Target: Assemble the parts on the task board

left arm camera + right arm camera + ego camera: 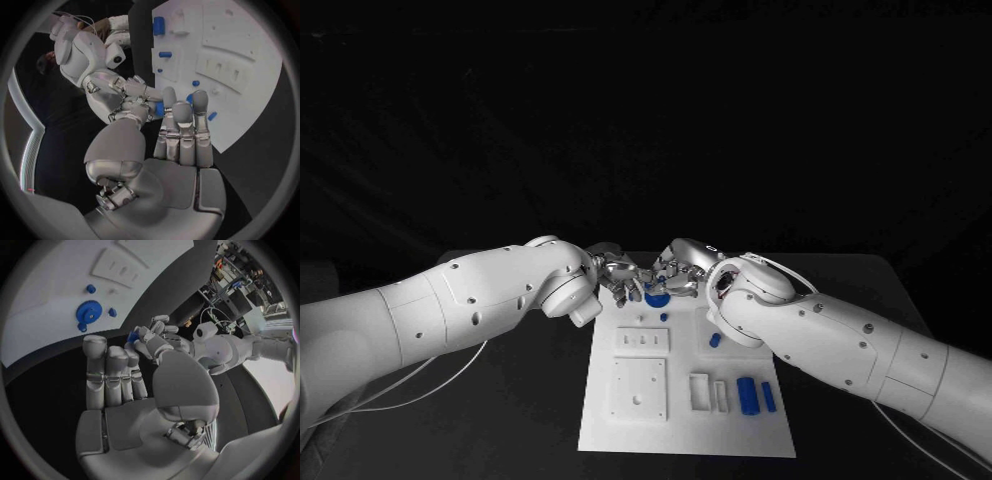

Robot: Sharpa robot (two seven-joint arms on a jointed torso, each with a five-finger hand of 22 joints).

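Black table [516, 420] carries the white task board [689, 400]; both hands meet above its far end. Left hand [620, 272] pinches a small blue part [132, 336]. Right hand [678, 272] has fingers nearly shut, still at that part. One blue gear [90, 312] sits on the board, three small blue pegs round it. Best to keep the part level and lower it slowly.
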